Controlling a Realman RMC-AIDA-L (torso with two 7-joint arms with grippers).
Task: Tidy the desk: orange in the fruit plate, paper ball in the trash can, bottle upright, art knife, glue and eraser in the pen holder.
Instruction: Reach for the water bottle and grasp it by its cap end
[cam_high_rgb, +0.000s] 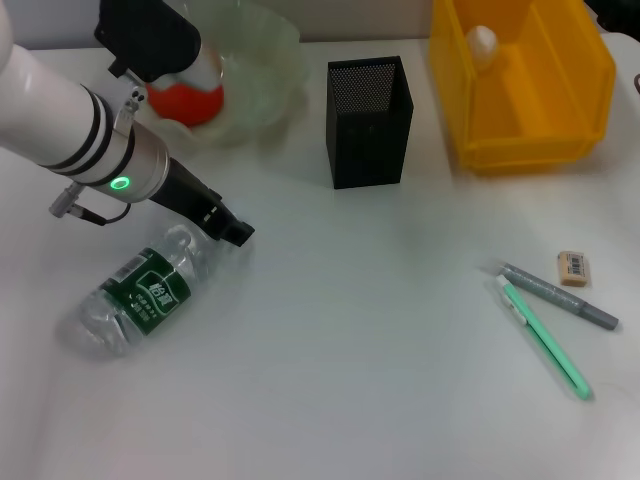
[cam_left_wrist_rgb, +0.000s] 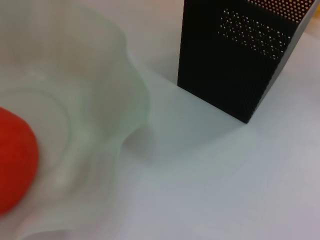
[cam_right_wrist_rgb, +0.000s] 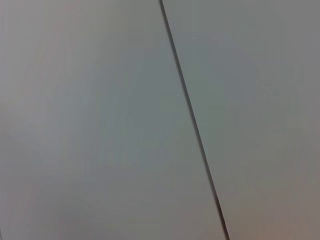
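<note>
One bottle (cam_high_rgb: 140, 295) lying flat | orange (cam_high_rgb: 186, 98) in fruit plate (cam_high_rgb: 262, 75)

Office desk: white tabletop (cam_high_rgb: 380, 350), mesh pen holder (cam_high_rgb: 368, 125), eraser (cam_high_rgb: 573, 267).

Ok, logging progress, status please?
Left gripper beside bottle, orange in fruit plate. Paper ball in trash can. Bottle lying down.

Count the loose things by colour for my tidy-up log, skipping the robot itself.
Red-orange: 1, round orange
White: 1, crumpled paper ball
Clear: 1, lying plastic bottle
Beige: 1, small eraser
Grey: 1, slim stick
Green: 1, slim stick
Total: 6
</note>
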